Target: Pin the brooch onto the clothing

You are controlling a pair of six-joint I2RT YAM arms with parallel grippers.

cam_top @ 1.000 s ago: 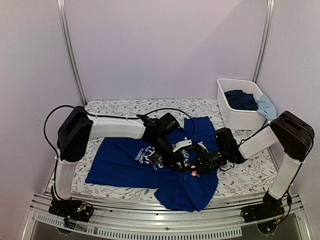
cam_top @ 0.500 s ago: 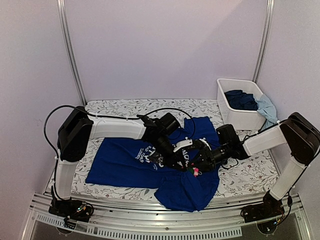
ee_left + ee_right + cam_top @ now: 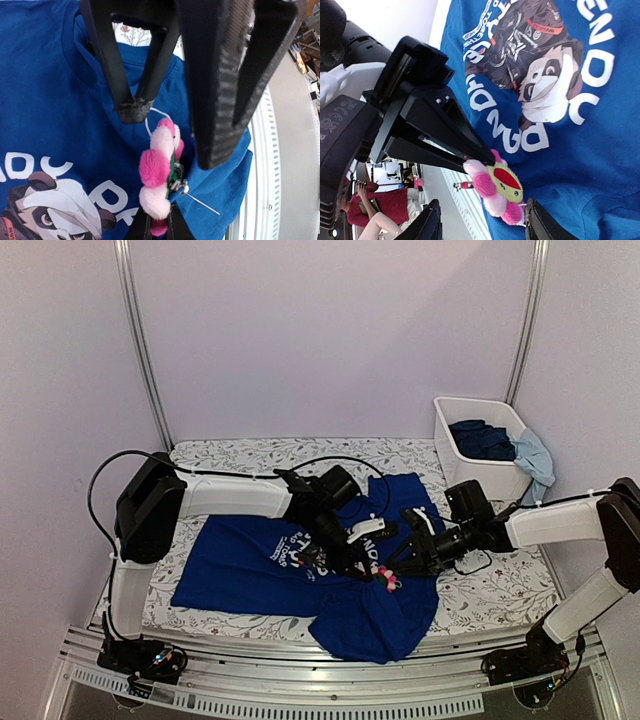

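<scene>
The pink flower brooch [image 3: 386,581] hangs over the front part of the royal-blue panda T-shirt [image 3: 250,560], which lies spread on the table. My left gripper [image 3: 370,575] is shut on the brooch. In the left wrist view its jaws [image 3: 157,226] pinch the lower petals of the brooch [image 3: 157,167], and the pin needle sticks out bare to the lower right over the shirt [image 3: 50,100]. My right gripper [image 3: 398,558] is open just right of the brooch. In the right wrist view its fingers [image 3: 431,220] stand apart on either side of the brooch [image 3: 498,189], not touching it.
A white bin [image 3: 470,475] at the back right holds bunched dark-blue and light-blue clothes [image 3: 490,440]. The table has a floral cover [image 3: 490,595]. A metal rail [image 3: 330,680] runs along the front edge. Upright frame posts stand at the back corners.
My right gripper has let go of the brooch, opened, and drawn back to the right as its arm stretched out. My left gripper still holds the brooch in the same spot.
</scene>
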